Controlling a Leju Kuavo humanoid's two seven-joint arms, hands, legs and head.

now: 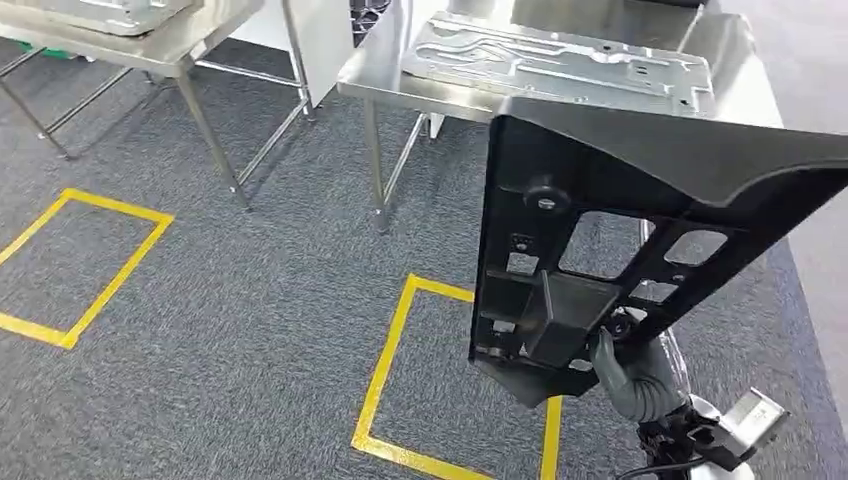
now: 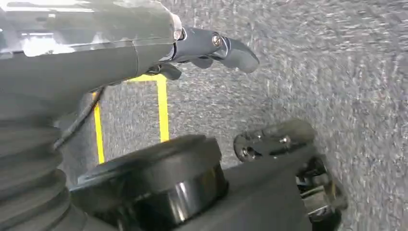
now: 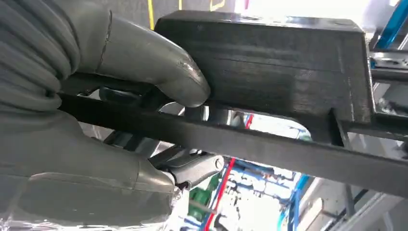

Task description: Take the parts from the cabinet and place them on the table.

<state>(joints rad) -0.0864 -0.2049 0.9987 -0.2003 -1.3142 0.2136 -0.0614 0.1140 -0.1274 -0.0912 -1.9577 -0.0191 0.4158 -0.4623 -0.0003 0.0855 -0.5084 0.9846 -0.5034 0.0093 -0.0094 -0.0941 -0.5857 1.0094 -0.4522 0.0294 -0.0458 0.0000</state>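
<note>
Low on my head view's right side, I see the right hand (image 1: pixel 622 368) gripping a large black part (image 1: pixel 620 240) by its lower end, holding it up in the air above the grey carpet (image 1: pixel 250 300), well off the steel table (image 1: pixel 720 60) ahead. On that table lies a silver stamped panel (image 1: pixel 560 62). From the right wrist view, the thumb (image 3: pixel 159 62) presses on the part's black block (image 3: pixel 269 62). My left hand (image 2: pixel 211 48) hangs over the carpet near yellow floor tape (image 2: pixel 162 108), fingers extended and holding nothing.
</note>
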